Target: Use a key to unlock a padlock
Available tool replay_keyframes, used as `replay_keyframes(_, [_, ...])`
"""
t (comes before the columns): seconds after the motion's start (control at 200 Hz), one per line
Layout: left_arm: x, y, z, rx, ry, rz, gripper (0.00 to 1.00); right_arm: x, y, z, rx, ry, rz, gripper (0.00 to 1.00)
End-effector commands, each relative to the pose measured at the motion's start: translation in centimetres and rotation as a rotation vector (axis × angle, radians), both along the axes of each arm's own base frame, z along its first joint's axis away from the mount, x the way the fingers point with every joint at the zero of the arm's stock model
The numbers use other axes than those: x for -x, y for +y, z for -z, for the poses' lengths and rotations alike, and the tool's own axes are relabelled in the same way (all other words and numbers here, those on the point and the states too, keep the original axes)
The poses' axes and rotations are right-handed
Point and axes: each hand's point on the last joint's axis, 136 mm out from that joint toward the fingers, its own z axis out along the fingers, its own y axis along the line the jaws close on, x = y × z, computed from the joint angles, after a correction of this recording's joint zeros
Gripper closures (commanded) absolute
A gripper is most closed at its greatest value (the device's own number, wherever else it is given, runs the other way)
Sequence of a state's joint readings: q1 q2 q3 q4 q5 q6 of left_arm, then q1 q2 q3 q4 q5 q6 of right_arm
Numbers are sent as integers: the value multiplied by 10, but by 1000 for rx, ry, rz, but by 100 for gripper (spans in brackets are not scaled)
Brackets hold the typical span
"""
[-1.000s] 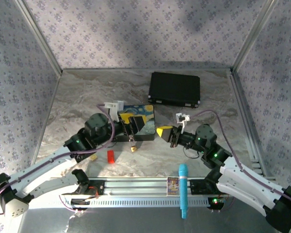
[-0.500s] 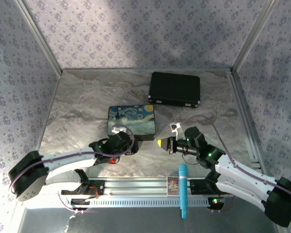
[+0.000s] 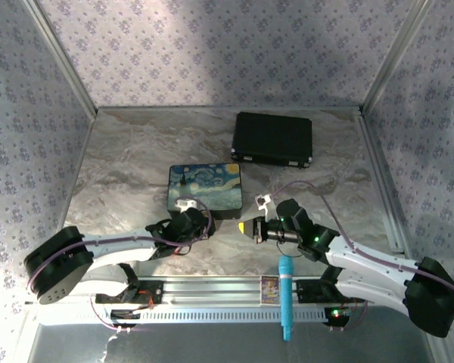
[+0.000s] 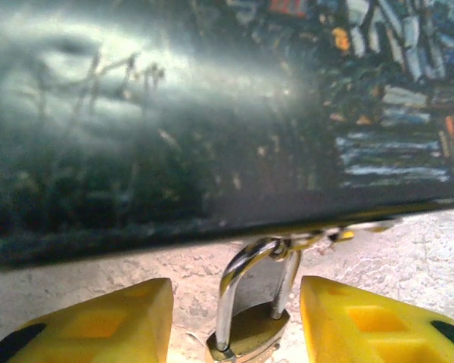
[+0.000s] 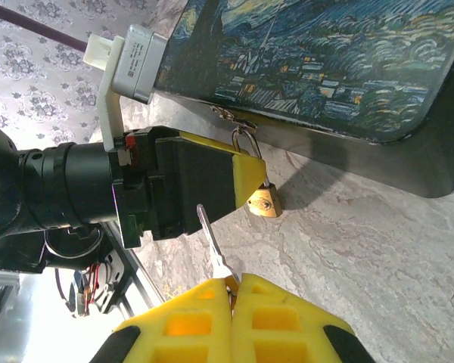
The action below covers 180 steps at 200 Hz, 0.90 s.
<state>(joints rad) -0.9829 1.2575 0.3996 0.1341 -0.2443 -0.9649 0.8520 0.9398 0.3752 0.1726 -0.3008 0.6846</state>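
The small brass padlock lies on the grey marble desk, its shackle hooked in the latch of the dark painted box. The left gripper has its jaws apart, one on each side of the padlock. The right gripper has its jaws clamped on the thin silver key, close by.

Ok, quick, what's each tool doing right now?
Left tool: open, straddling the padlock, not gripping it.
Right tool: closed on the key.

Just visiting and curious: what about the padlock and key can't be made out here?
Padlock base: left wrist view, cut off by the bottom edge.
Key head: right wrist view, buried between the fingers of the right tool.
Padlock from above: top view, covered by the left tool.
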Motion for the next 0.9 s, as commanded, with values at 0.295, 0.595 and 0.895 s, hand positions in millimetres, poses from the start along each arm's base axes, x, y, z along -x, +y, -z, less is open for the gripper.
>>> replay_keyframes(0.295, [0,12,3,23,-39,-29,73,-2,12,4,3,5,2,100])
replay_keyframes(0.595, [2,15,-1,51,-38,-37,86,-4,24,9,-5,22,-14,100])
replay_keyframes(0.895, [0,1,-30,308,22,-70,99,-5,38,31,-177,247,-60,100])
